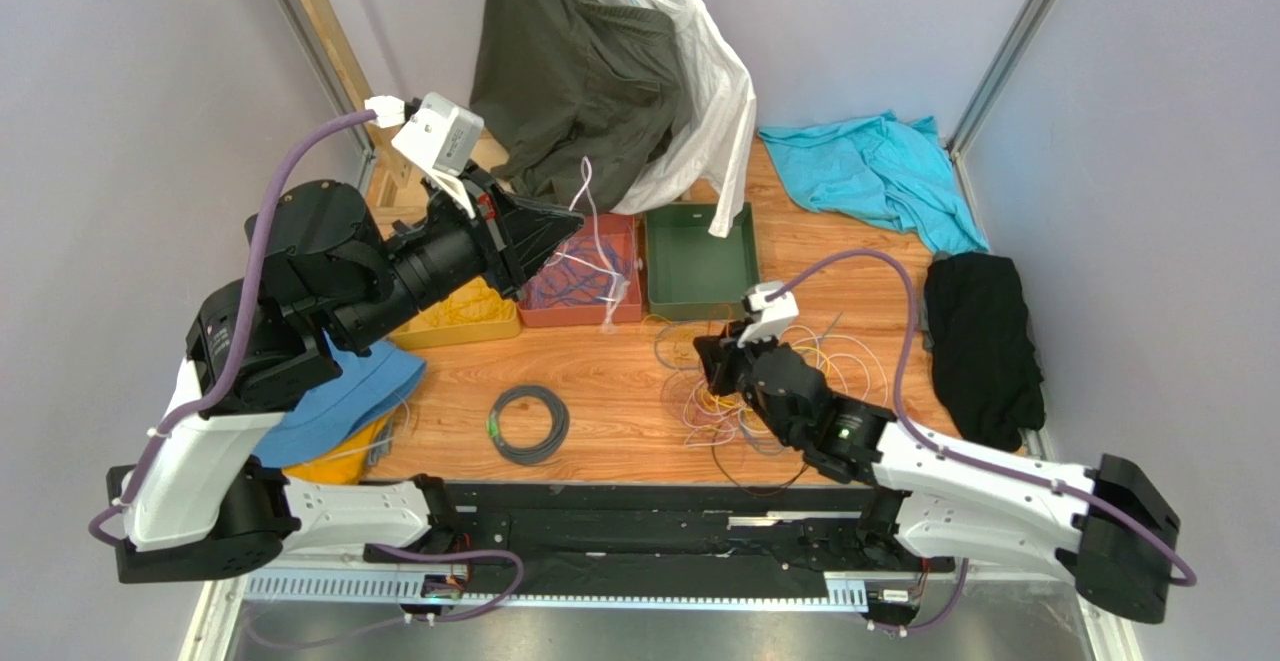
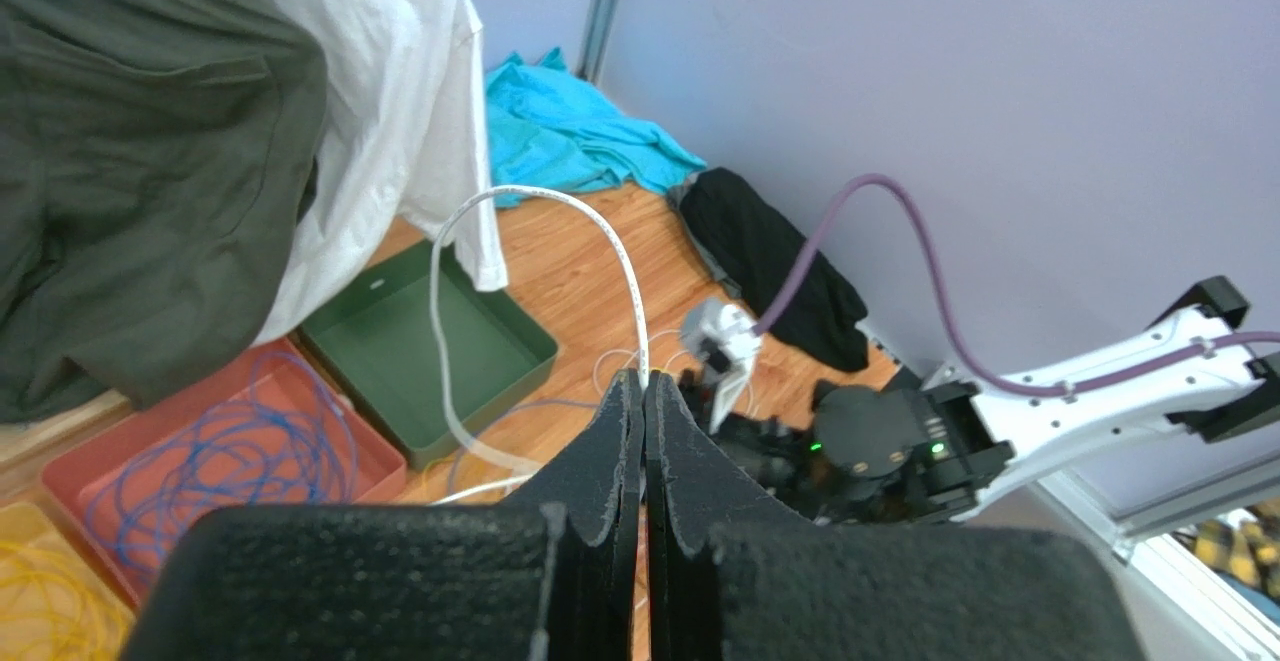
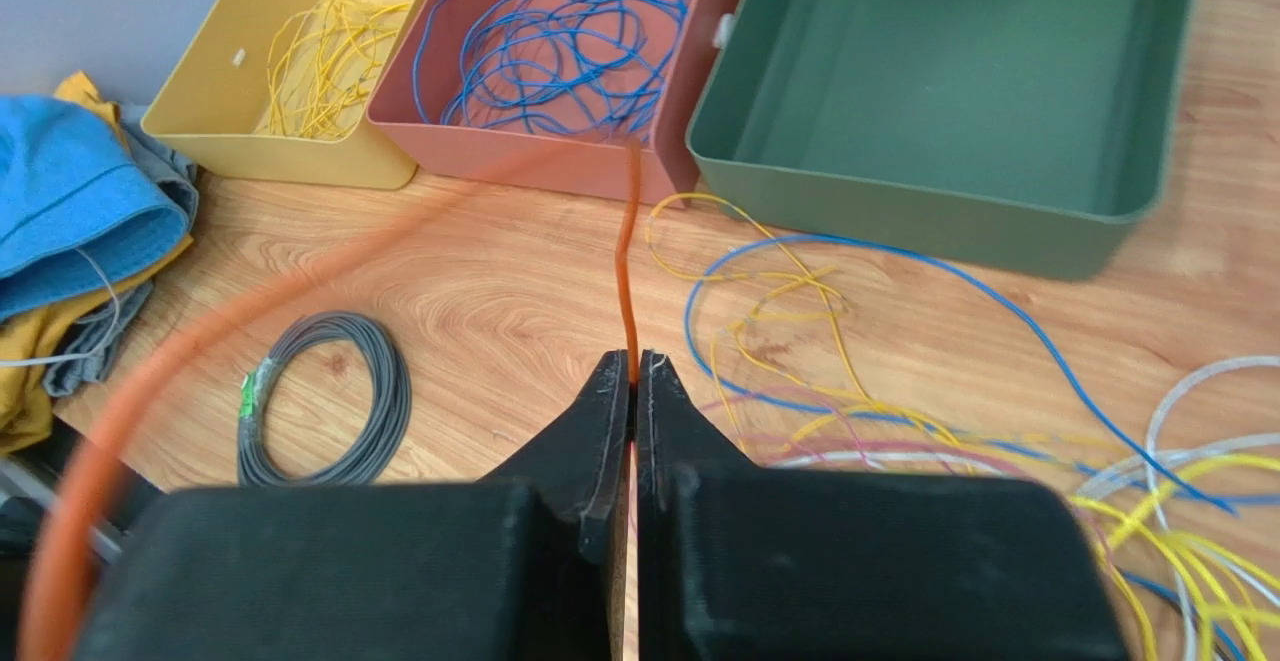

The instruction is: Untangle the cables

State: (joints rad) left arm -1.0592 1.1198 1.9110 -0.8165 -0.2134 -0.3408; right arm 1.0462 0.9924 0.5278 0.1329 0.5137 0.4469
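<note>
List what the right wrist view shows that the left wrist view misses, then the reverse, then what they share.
Right wrist only: the right gripper shut on an orange cable, a coiled grey cable, a blue cloth.
Left wrist only: the left gripper shut on a white cable, a dark green garment and a white shirt hanging, a teal cloth, a black cloth, the right arm.
Both: the green tray, empty, and the red tray holding blue cables.

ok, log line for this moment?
left jaws shut on white cable, raised over red bin | right jaws shut on orange cable, low by loose tangle
</note>
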